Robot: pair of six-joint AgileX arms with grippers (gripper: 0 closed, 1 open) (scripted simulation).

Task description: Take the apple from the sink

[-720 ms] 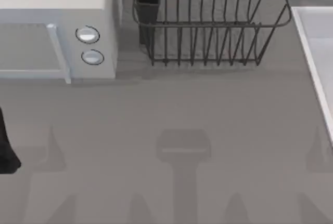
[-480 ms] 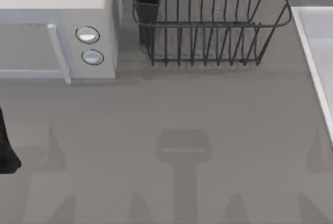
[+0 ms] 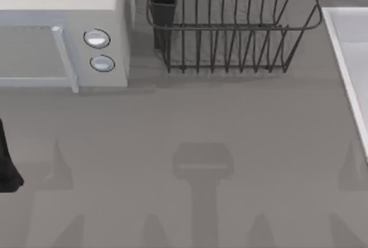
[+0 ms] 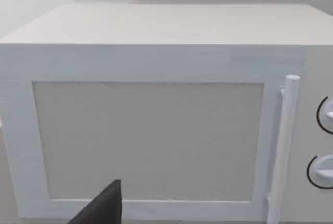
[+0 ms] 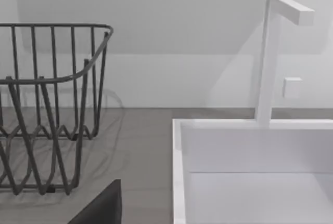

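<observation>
The sink (image 5: 244,156) lay just ahead of the right pincer (image 5: 101,206) — the nearer arm; the apple's place there couldn't be told, nor that pincer's opening.

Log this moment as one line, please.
left arm: parked at table's left edge | sink: at table's right edge, beside dish rack | microwave: door closed | apple: not grasped

top view vs 0.7 s ago | no visible chg | nothing moved
</observation>
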